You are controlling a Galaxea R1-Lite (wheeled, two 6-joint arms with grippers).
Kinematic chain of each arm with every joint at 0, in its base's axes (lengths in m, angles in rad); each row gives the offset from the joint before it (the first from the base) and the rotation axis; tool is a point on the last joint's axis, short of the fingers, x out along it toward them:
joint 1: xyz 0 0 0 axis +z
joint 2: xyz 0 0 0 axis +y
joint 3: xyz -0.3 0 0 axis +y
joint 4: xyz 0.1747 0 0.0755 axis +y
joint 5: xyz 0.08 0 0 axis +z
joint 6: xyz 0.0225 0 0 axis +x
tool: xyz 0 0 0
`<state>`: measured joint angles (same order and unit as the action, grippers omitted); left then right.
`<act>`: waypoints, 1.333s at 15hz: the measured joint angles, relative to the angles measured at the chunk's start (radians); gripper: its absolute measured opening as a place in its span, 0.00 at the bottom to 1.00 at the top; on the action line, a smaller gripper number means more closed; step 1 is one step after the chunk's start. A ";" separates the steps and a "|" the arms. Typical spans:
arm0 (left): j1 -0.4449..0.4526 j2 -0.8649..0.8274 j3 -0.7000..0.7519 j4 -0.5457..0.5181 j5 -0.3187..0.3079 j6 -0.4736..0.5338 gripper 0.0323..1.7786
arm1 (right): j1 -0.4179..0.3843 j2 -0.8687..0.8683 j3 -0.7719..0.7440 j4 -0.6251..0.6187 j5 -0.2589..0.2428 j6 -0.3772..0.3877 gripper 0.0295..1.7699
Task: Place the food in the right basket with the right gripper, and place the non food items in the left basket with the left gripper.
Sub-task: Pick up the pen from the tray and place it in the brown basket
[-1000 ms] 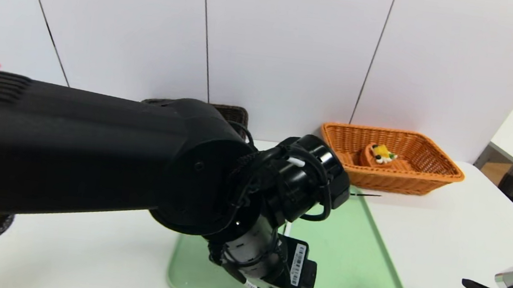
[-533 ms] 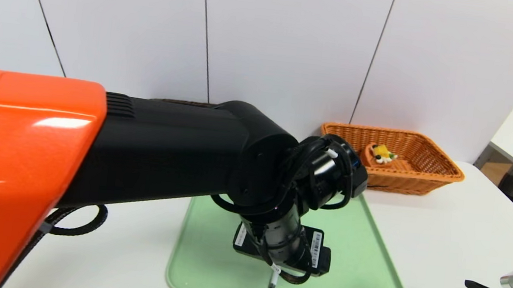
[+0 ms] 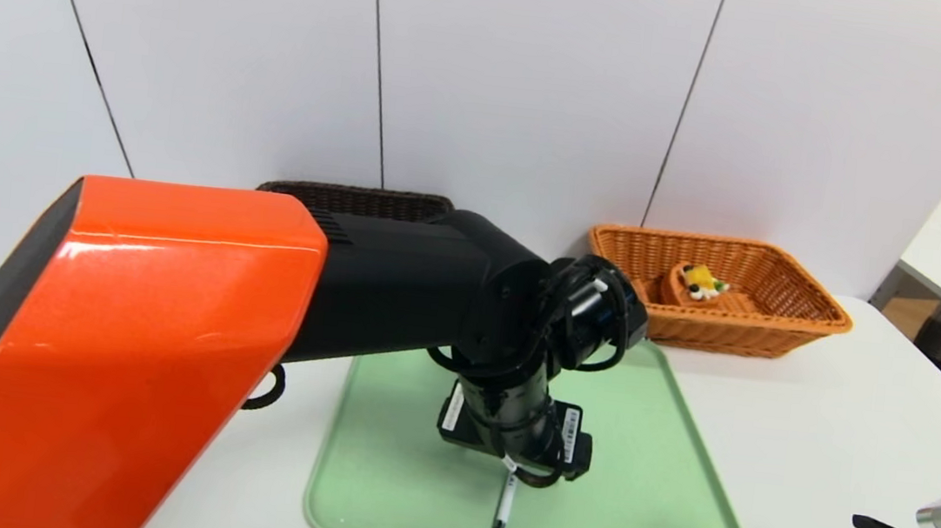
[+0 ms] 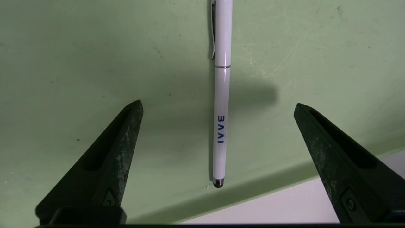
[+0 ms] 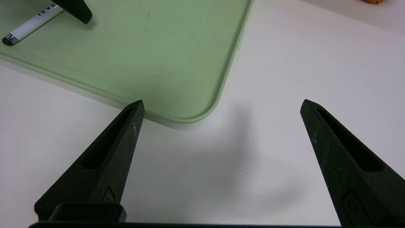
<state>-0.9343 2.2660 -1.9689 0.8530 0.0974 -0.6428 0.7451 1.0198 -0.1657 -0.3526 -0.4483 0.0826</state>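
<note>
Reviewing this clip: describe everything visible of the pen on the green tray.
The pen is slim, white and glossy, perhaps plastic, with a thin silvery ring mid-barrel, a metallic clip, dark blue lettering and a dark rounded tip set in a silvery collar. It lies flat on the green tray, tip toward the tray's near edge. The left gripper hovers over it, open, fingers on either side, not touching it.

On my feed: pen (image 4: 222,95), glossy plastic, metal-ringed; tray (image 3: 639,492), matt, scuffed plastic; basket (image 3: 734,335) was woven wicker.
</note>
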 joint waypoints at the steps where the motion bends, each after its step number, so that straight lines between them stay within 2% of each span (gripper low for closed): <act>1: 0.003 0.009 -0.003 -0.003 0.001 0.001 0.95 | 0.000 0.000 0.002 0.001 0.000 0.000 0.96; 12: 0.023 0.036 -0.001 0.034 -0.002 0.011 0.95 | 0.000 0.000 0.008 -0.001 0.001 -0.002 0.96; 16: 0.018 0.039 0.002 0.045 -0.004 0.007 0.61 | 0.000 -0.001 0.008 -0.002 0.001 -0.003 0.96; 19: 0.010 0.040 0.005 0.047 -0.004 -0.002 0.43 | 0.000 -0.001 0.008 -0.004 0.002 -0.003 0.96; 20: 0.008 0.040 0.005 0.057 -0.004 0.002 0.31 | 0.000 -0.001 0.007 -0.004 0.001 -0.003 0.96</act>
<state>-0.9266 2.3062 -1.9643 0.9096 0.0932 -0.6411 0.7451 1.0183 -0.1583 -0.3564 -0.4468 0.0791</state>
